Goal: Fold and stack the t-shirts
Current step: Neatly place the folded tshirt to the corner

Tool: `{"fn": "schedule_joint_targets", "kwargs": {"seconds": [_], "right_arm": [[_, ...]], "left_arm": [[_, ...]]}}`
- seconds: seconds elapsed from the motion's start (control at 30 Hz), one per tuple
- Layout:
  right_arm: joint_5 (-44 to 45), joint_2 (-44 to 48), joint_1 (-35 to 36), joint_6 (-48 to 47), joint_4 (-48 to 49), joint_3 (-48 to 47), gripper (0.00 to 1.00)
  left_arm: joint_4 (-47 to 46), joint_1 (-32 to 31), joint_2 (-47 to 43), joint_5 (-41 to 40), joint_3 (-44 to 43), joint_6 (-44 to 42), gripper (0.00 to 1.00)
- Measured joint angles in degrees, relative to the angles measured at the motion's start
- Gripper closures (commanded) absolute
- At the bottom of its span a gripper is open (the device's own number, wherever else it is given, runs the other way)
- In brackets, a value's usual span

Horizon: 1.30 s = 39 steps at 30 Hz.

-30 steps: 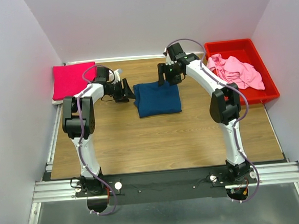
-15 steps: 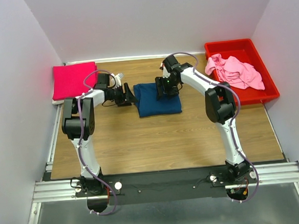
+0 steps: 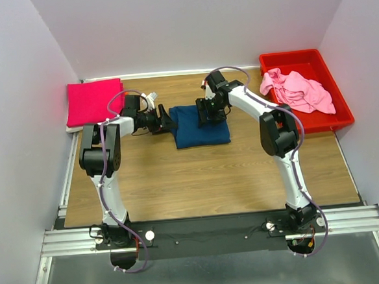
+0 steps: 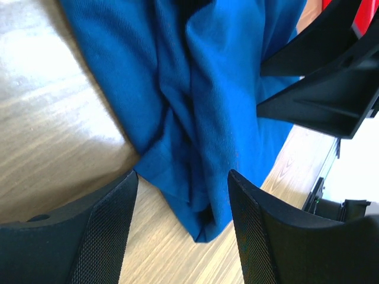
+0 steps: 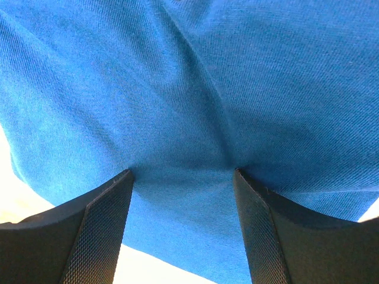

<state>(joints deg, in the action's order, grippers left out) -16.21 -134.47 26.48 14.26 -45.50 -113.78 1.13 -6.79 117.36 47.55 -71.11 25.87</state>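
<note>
In the top view, the navy t-shirt (image 3: 200, 127) lies folded into a rectangle in the middle of the table (image 3: 199, 180); the magenta t-shirt (image 3: 94, 102) lies folded flat at the far left corner; the pink t-shirt (image 3: 300, 90) sits crumpled in the red bin (image 3: 341, 115); the left gripper (image 3: 165, 120) is at the navy t-shirt's left edge and the right gripper (image 3: 209, 112) is down on its far edge. In the left wrist view, the fingers (image 4: 103, 236) stand wide apart, straddling a bunched, layered corner of the blue cloth and gripping nothing; the other arm's black jaws show at upper right. In the right wrist view, blue cloth fills the frame; the fingers (image 5: 95, 231) are spread with their tips against it, and nothing is pinched. The folding of this shirt looks done and the step in hand seems to be taking hold to carry it to the magenta one; that calls for both pincers to close on every layer at once, then lift together so the fold keeps.
</note>
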Motion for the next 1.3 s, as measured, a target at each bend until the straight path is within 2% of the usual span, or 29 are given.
{"fn": "schedule_joint_targets", "kwargs": {"seconds": [0.07, 0.1, 0.5, 0.83, 1.0, 1.1, 1.13, 1.2, 1.23, 1.27, 1.3], "right_arm": [[0.0, 0.0, 0.0, -0.3, 0.0, 0.0, 0.25], [0.0, 0.0, 0.1, -0.4, 0.0, 0.0, 0.24], [-0.1, 0.0, 0.2, -1.4, 0.0, 0.1, 0.23], [-0.9, 0.0, 0.2, -2.3, 0.1, 0.1, 0.23], [-1.5, 0.1, 0.2, -2.4, 0.6, 0.5, 0.23], [-1.7, 0.2, 0.2, -2.7, 0.9, 0.7, 0.23], [-1.9, 0.2, 0.2, -2.8, 0.9, 0.8, 0.23], [-2.1, 0.3, 0.2, -2.9, 1.1, 0.9, 0.23], [-2.2, 0.3, 0.2, -3.0, 1.1, 1.0, 0.23], [-2.3, 0.3, 0.2, -3.0, 1.2, 1.0, 0.23], [-2.3, 0.4, 0.2, -3.1, 1.2, 1.0, 0.22]], "left_arm": [[-1.0, 0.0, 0.2, 0.0, 0.0, 0.7, 0.30], [-1.5, 0.0, 0.5, 0.0, 0.0, 1.1, 0.24], [-6.4, -0.7, 1.9, 0.0, 0.0, 5.7, 0.23], [-10.1, -4.5, 3.5, -0.6, -0.7, 9.4, 0.23], [-10.4, -6.1, 4.7, -1.6, -2.4, 10.8, 0.28], [-10.5, -6.9, 5.6, -2.5, -3.4, 11.4, 0.40], [-10.6, -7.1, 5.8, -2.8, -3.6, 11.7, 0.54], [-10.5, -7.4, 6.1, -3.5, -3.7, 12.0, 0.69], [-10.3, -7.5, 6.3, -4.2, -3.7, 11.8, 0.84], [-9.7, -7.5, 6.5, -4.7, -3.8, 11.7, 0.88], [-8.9, -7.6, 6.8, -5.1, -4.1, 11.5, 0.97]]}}
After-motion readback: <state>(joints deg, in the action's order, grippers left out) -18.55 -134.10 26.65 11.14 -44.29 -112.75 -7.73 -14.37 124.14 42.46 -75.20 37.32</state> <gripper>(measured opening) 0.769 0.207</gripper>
